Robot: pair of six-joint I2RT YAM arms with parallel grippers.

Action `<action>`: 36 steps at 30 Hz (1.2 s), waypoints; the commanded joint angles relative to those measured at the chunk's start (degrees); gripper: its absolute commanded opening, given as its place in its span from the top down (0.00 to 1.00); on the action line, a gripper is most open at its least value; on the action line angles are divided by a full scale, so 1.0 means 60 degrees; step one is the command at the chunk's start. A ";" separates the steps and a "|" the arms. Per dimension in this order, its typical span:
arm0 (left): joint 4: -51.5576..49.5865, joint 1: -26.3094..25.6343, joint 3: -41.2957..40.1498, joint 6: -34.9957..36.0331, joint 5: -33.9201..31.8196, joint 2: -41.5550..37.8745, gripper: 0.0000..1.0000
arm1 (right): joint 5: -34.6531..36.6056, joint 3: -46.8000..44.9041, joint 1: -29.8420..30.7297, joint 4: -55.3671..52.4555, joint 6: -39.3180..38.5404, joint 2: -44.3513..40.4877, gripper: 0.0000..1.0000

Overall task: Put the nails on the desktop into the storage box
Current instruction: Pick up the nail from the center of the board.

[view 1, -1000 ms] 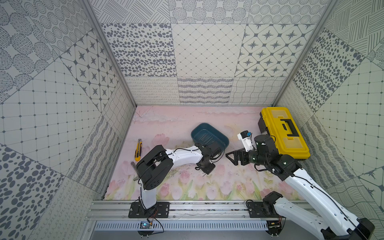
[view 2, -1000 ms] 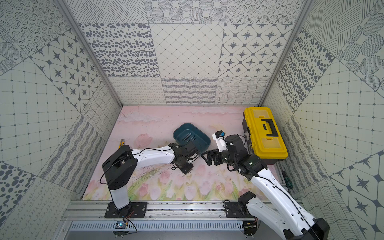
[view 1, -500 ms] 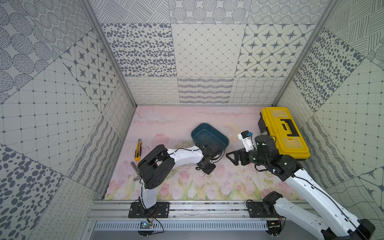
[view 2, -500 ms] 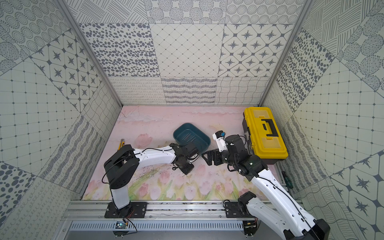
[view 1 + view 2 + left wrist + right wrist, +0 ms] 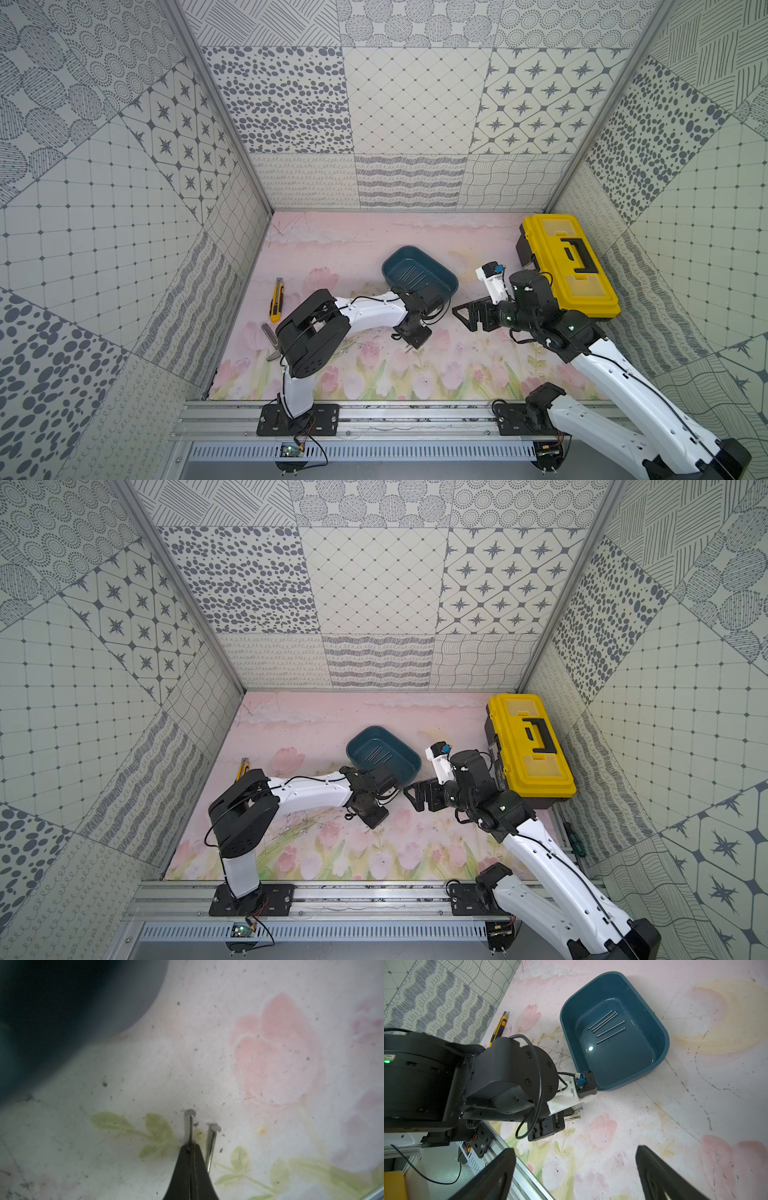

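My left gripper [image 5: 190, 1147] is shut on a thin grey nail [image 5: 190, 1126], pinched at the very tips, its head pointing away. A second nail [image 5: 212, 1145] lies on the tulip-printed desktop [image 5: 457, 374] right beside the fingers. In both top views the left gripper [image 5: 410, 347] [image 5: 371, 825] is low on the desktop just in front of the teal storage box [image 5: 419, 276] [image 5: 382, 754]. Several nails [image 5: 608, 1024] lie inside the storage box [image 5: 660, 1047]. My right gripper [image 5: 462, 318] [image 5: 574, 1151] hovers open and empty to the right of the box.
A yellow toolbox [image 5: 565, 266] stands at the right wall. A yellow utility knife [image 5: 276, 300] and a grey bent metal tool [image 5: 272, 343] lie at the left, behind the left arm's elbow. The metal rail [image 5: 395, 419] runs along the front edge.
The left gripper's jaws have closed the last bit onto the nail on the desktop. The right arm has stayed in place.
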 commanded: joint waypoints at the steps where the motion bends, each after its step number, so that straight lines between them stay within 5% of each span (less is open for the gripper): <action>1: -0.0329 -0.0005 -0.0390 -0.0077 -0.0049 0.0355 1.00 | 0.0095 0.0145 0.0032 0.0176 -0.0072 -0.0211 0.04; 36: -0.2190 0.0760 0.0777 0.0865 -0.1147 -0.1711 1.00 | 0.0134 0.0420 0.0040 0.0111 -0.0598 -0.0316 0.03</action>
